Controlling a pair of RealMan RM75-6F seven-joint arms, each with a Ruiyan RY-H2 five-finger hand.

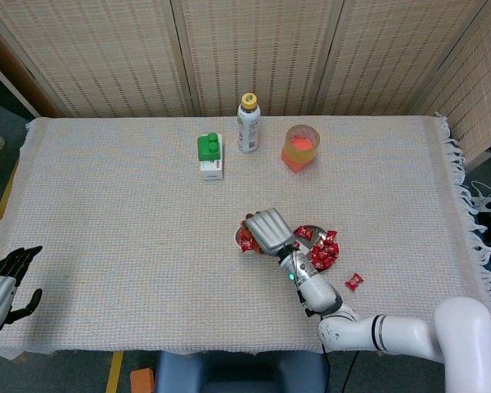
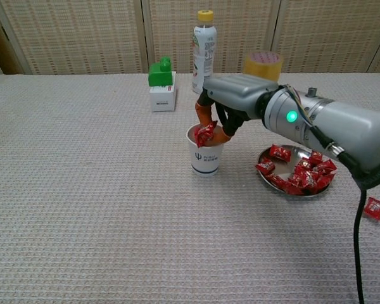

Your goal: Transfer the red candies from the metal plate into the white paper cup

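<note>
The white paper cup (image 2: pixel 205 158) stands mid-table, left of the metal plate (image 2: pixel 296 190), which holds several red candies (image 2: pixel 307 174). My right hand (image 2: pixel 225 104) hangs directly over the cup's mouth and pinches a red candy (image 2: pixel 205 134) in its fingertips, right at the rim. In the head view the right hand (image 1: pixel 268 231) covers most of the cup (image 1: pixel 244 240). One loose red candy (image 2: pixel 375 207) lies on the cloth to the right of the plate. My left hand (image 1: pixel 2 286) hovers by the table's near left edge, fingers apart, holding nothing.
At the back stand a green-and-white box (image 2: pixel 161 88), a white bottle with a yellow cap (image 2: pixel 204 52) and a roll of tape on an orange block (image 1: pixel 300 146). The woven cloth (image 2: pixel 82 209) covers the table, with a fringe at the right edge.
</note>
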